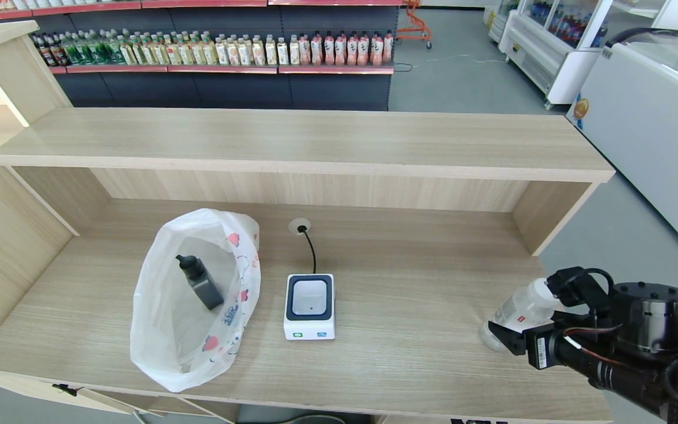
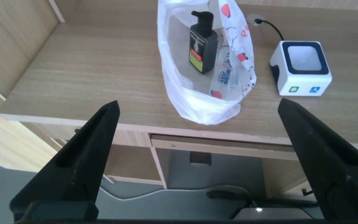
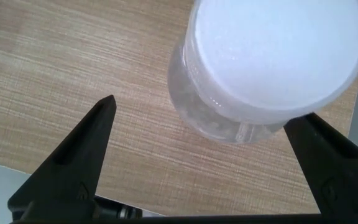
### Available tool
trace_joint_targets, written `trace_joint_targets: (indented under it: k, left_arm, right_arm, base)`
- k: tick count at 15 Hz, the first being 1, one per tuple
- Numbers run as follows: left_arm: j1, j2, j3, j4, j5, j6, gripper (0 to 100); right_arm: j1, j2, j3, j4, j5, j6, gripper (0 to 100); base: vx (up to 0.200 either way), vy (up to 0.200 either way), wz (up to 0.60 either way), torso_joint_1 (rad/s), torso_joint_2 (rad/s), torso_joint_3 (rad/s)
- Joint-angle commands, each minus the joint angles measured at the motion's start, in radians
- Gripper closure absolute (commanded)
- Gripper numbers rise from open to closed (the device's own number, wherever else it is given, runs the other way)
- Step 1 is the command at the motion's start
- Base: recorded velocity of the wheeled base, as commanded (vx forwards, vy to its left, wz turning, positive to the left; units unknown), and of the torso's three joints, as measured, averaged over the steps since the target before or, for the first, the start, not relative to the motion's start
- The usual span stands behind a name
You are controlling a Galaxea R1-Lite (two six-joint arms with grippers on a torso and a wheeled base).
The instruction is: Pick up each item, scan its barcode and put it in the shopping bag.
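OK, clear bottle (image 1: 512,312) sits lower right in the head view, near the counter (image 1: 409,306) edge, long axis diagonal. Its white end is between the right gripper's (image 1: 542,312) wide-open fingers, not clamped. Left gripper (image 2: 197,109) is open and empty, back in front of the counter. Right arm is nearer.

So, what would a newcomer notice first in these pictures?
Probably the white shopping bag on the left of the counter, with a dark pump bottle inside it. Next come the white scanner at the middle, and the right gripper open around a clear bottle near the right edge.
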Motion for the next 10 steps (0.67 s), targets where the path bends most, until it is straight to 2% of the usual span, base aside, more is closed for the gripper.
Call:
trace_joint_targets:
  k: [1,10]
  left_arm:
    - [0.0,0.0,0.0,0.0,0.0,0.0,0]
    - [0.0,0.0,0.0,0.0,0.0,0.0,0]
  right_arm:
    - [0.004,0.044,-0.011,-0.021,0.005,-0.005,0]
    - [0.01,0.124,-0.072,-0.087,0.045,-0.023,0]
  base:
    - [0.0,0.0,0.0,0.0,0.0,0.0]
    - [0.0,0.0,0.0,0.0,0.0,0.0]
